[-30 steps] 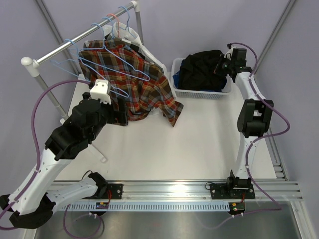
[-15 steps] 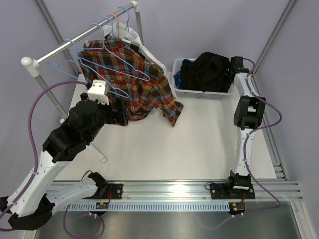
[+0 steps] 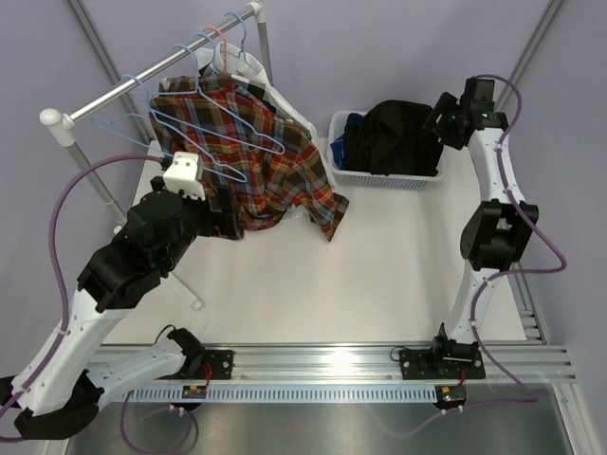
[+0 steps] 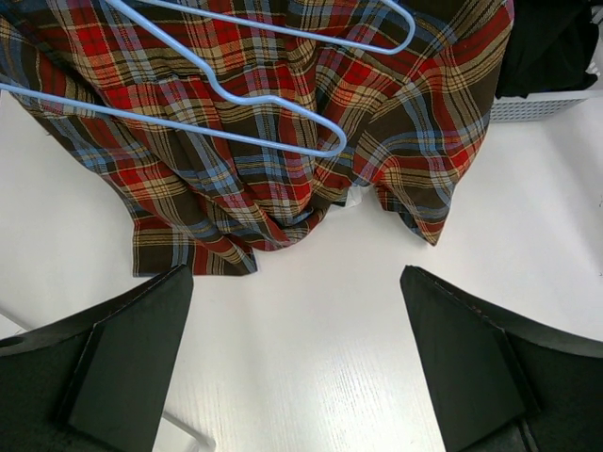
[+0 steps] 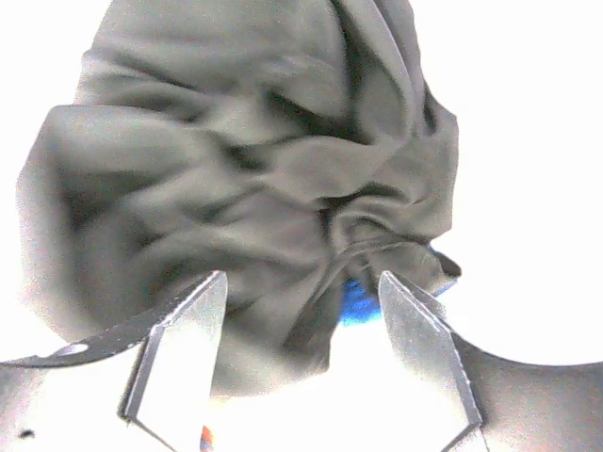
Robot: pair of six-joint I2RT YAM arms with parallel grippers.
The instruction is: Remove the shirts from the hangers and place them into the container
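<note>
The widest free room is the bare white table (image 3: 379, 275), a smooth matte sheet running from the plaid's hem to the arm bases. The far left is crowded. There a metal rail (image 3: 133, 85) with white caps slants across the corner, and the red plaid shirt (image 3: 275, 175) hangs from it, spilling in soft folds onto the tabletop. Thin light-blue wire hangers (image 4: 219, 87) lie across its weave, their loops and angled shoulders standing proud of the cloth. The left gripper (image 4: 294, 282) hovers over bare table just short of the plaid's hem, its dark wedge fingers spread wide with nothing between them. At the far right the basket (image 3: 384, 177), a whitish perforated plastic box with a rolled rim, sits near the table's back edge, with a strip of table on its right. The black shirt (image 3: 394, 133) is heaped in it above the rim, crumpled and matte, and a patch of blue cloth (image 3: 354, 121) shows at its left end. The right gripper (image 5: 301, 282) hangs over the basket's right end, fingers parted and clear of the black folds, gripping nothing.
</note>
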